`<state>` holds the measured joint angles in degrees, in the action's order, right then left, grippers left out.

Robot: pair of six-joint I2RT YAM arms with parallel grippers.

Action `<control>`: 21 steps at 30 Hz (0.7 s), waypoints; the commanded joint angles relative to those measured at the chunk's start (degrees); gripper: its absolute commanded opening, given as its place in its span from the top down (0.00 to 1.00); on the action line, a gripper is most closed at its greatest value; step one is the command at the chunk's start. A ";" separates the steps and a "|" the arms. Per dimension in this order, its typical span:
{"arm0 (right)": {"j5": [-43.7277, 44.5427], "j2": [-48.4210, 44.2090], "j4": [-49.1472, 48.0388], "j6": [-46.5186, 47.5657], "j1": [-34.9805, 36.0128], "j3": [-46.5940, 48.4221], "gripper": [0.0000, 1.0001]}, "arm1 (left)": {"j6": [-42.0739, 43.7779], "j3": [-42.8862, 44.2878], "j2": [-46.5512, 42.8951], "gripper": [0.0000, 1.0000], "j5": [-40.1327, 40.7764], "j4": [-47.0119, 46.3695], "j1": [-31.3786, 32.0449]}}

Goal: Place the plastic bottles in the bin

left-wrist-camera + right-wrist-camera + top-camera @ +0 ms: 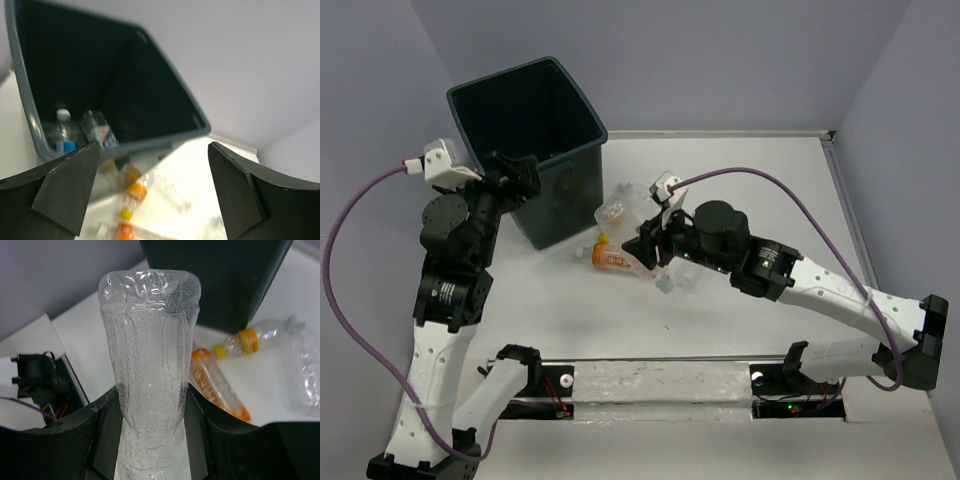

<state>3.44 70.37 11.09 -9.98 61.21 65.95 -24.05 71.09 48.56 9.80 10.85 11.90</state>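
beside the bin (556, 214), right gripper (152, 410) pinches a clear bottle (150, 340); left gripper (152, 167) gapes.

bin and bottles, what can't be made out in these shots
- Top view: bin floor too dark, contents hidden.
- Top view: loose bottles partly hidden under the right arm.
- Left wrist view: bottles inside blurred, count unclear.
- Right wrist view: lower end of the clear bottle cut off by the bottom edge.
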 commanded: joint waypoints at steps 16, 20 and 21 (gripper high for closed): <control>-1.24 35.16 -29.28 27.37 -0.56 63.83 0.76 | -26.36 -46.36 -23.85 0.01 -27.81 1.12 0.40; -6.33 45.63 -41.39 29.31 -2.75 69.92 0.76 | -30.08 -52.10 -24.39 0.01 -28.00 -3.55 1.72; -7.56 50.35 -42.89 30.27 -3.55 72.01 0.77 | -30.35 -52.71 -23.95 0.01 -28.00 -4.95 2.24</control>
<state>1.13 112.29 -18.92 15.46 60.07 132.46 -48.90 20.62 24.67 -14.31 14.68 12.80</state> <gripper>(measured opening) 0.515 0.989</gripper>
